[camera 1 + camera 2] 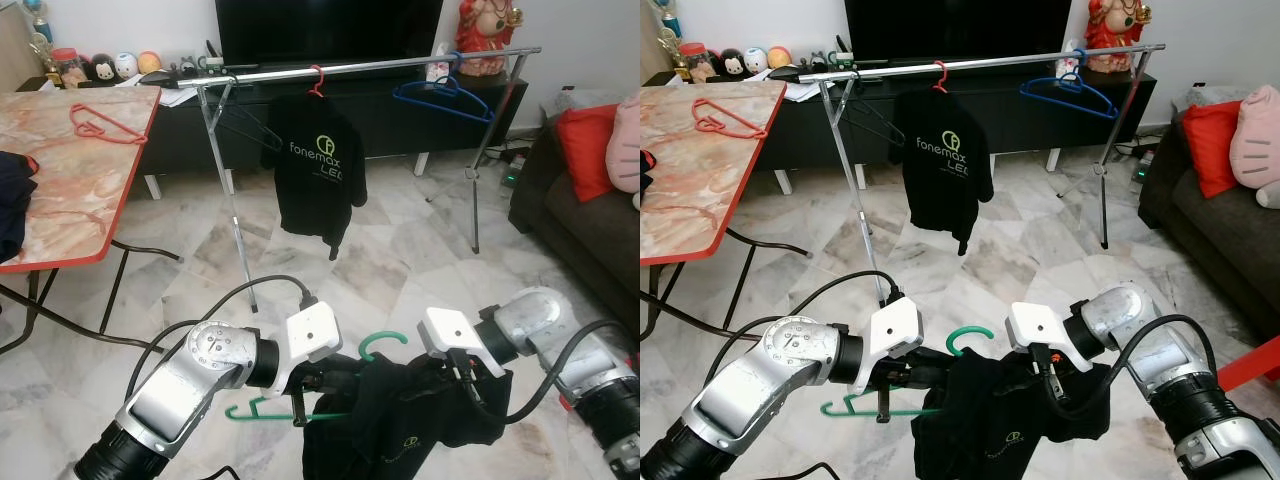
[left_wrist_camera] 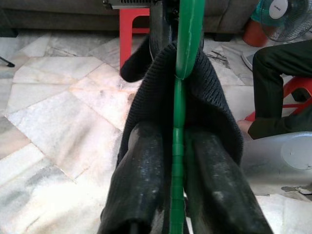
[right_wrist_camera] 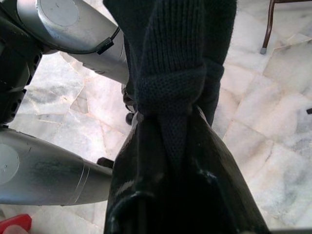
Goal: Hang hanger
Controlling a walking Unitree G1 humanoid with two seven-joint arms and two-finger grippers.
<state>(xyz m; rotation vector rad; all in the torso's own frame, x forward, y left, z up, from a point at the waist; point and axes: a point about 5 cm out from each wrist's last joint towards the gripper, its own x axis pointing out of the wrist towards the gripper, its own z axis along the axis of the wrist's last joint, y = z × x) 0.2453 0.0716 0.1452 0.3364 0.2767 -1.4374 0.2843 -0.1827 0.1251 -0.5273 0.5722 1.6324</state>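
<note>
Tools are working low in the middle of the frame: the left tool (image 2: 178, 195) is pinching the green hanger (image 1: 375, 345) tight, and the right tool (image 3: 165, 161) is squeezing the black shirt (image 1: 400, 420) draped on that hanger. Across the top, a silver rail (image 1: 380, 64) is holding another black shirt (image 1: 315, 165) and a blue hanger (image 1: 445, 98), while a red hanger (image 1: 100, 127) is lying on the tabletop (image 1: 60, 190) at upper left.

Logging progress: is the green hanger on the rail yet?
No. The green hanger is off the rail, pinched in the left gripper.

Smooth green plastic hanger (image 2: 181, 122), matt black knit shirt (image 3: 170, 73), glossy marble floor (image 1: 400, 260), shiny metal rail (image 1: 380, 65)
</note>
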